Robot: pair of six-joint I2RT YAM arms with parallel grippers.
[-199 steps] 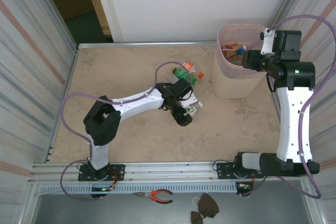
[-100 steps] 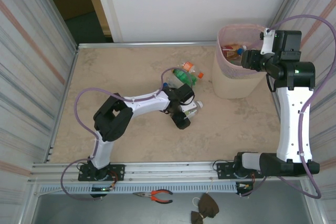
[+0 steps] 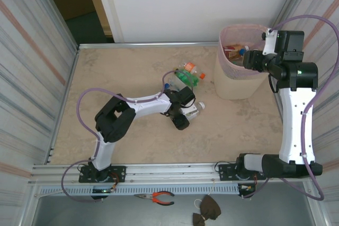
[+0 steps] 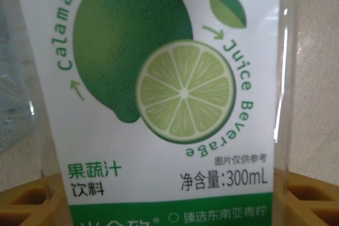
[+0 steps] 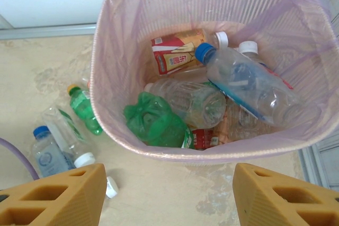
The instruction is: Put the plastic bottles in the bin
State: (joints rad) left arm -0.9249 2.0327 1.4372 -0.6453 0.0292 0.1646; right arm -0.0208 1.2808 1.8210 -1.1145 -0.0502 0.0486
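Note:
A clear bottle with a white lime-juice label point(image 4: 175, 78) lies between the yellow fingers point(image 4: 26, 205) of my left gripper point(image 4: 172, 205), which are closing on its two sides. From above, that gripper point(image 3: 183, 115) sits low over the bottle point(image 3: 194, 109) at mid-table. A green bottle point(image 3: 189, 76) and a clear one point(image 3: 172, 80) lie just beyond. My right gripper point(image 5: 169, 199) hangs open above the near rim of the pink bin point(image 5: 159, 152) with nothing between its fingers. The bin point(image 3: 233, 86) holds a crushed green bottle point(image 5: 156, 120), a blue-capped clear one point(image 5: 243, 80) and others.
Left of the bin lie a green bottle point(image 5: 85, 109), a blue-capped clear bottle point(image 5: 50, 154) and the white-capped lime-juice bottle. Corrugated walls close in both table sides. Pliers point(image 3: 159, 198) lie in the tray below the table's near edge.
My left arm folded its elbow back and the gripper closed in on the lime-label bottle, shifting slightly left. The right arm has not moved.

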